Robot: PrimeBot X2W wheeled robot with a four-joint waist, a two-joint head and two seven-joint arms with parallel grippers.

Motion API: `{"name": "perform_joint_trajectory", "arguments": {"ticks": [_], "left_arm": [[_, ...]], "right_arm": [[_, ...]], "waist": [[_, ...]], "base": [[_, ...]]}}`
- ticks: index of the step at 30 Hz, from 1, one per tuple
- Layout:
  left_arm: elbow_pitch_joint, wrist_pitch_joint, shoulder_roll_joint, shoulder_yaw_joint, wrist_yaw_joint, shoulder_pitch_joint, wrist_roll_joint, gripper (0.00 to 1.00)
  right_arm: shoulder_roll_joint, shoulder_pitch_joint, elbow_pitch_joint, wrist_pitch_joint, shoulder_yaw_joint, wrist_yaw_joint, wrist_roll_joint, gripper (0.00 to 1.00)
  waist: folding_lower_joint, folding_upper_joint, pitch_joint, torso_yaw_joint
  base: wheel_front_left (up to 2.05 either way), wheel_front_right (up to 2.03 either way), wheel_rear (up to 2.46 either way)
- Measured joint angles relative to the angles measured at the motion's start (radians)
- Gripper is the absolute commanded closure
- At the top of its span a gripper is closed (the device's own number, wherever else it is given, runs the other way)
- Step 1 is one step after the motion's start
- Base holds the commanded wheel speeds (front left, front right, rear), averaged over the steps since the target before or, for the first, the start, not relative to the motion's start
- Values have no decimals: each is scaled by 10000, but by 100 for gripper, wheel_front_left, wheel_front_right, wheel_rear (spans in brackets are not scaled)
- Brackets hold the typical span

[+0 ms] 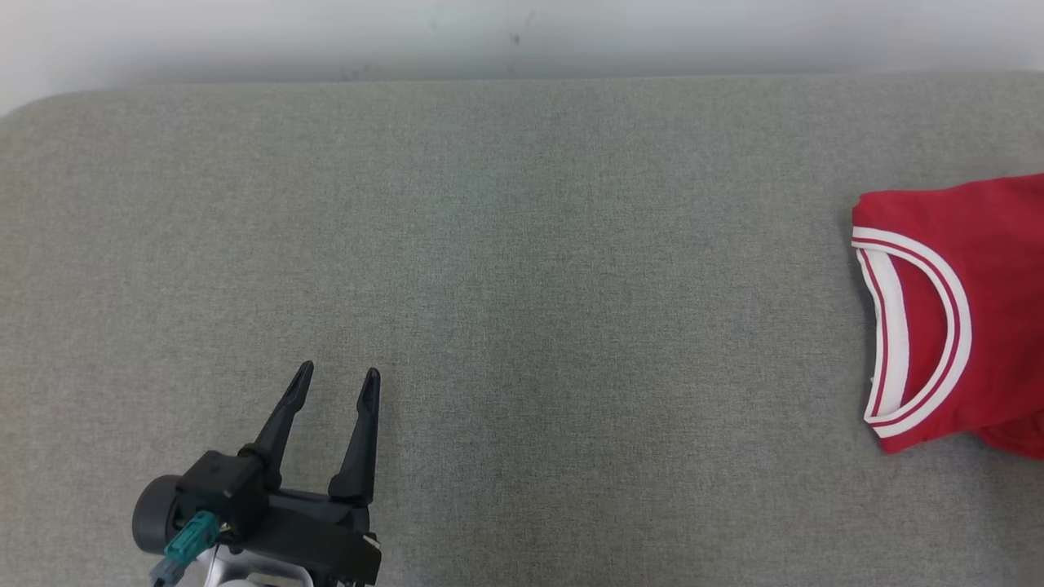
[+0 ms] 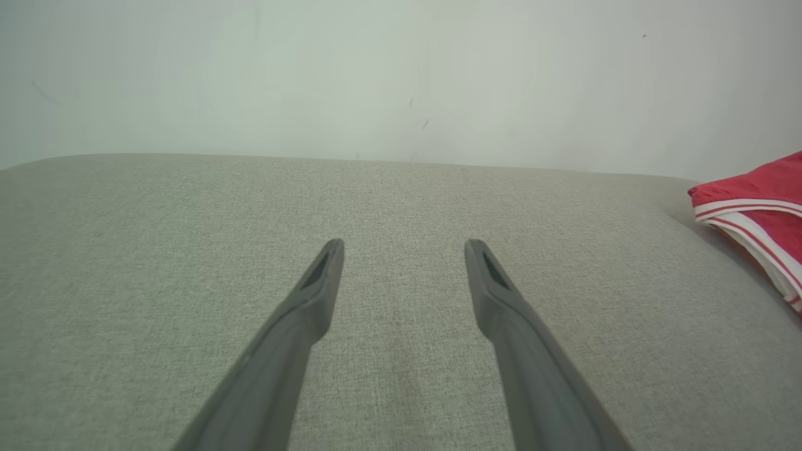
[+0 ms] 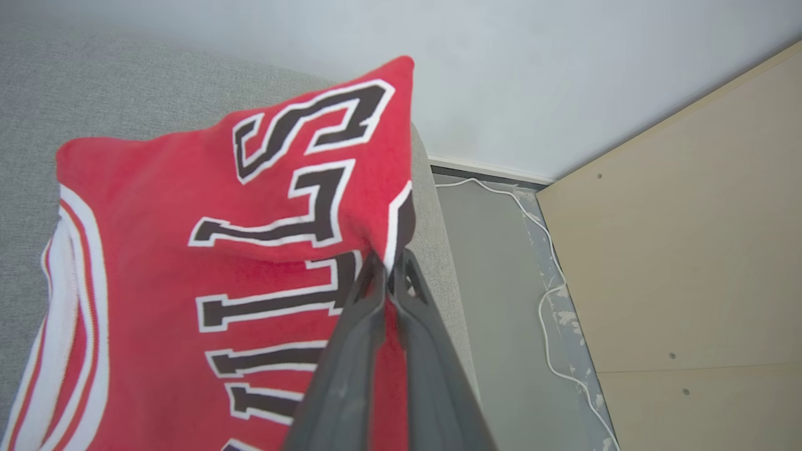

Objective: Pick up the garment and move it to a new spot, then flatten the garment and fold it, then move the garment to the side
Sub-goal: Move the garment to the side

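The garment (image 1: 979,269) is a red jersey with a white-and-red striped collar, folded and lying at the right edge of the grey padded surface (image 1: 522,285). In the right wrist view its black-and-white lettering faces up, and my right gripper (image 3: 391,266) is shut on the garment's (image 3: 207,250) right edge, near the surface's side. My left gripper (image 1: 336,383) rests open at the lower left with nothing between its fingers, far from the jersey. From the left wrist, that gripper (image 2: 404,250) points across bare fabric, with the garment (image 2: 761,213) at the far right.
A pale wall (image 1: 522,33) runs behind the padded surface. Past the surface's right side lie a grey floor (image 3: 501,282), a white cable (image 3: 551,294) and a tan board (image 3: 689,238).
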Motion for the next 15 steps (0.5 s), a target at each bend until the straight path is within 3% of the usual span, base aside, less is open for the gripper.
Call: {"name": "perform_joint_trajectory", "arguments": {"ticks": [1,15], "left_arm": [[0,0,4,-10,-2,-41,0,0],[197,15,-15,-146,-13,-364,40,0]], "right_arm": [[0,66,33,-69,8,0,-52,0],[424,133,343,-1070,161,0,-313,0]], "waist": [[0,0,42,2],[-1,0,182,47]], "base": [[0,0,0],[0,0,0]]}}
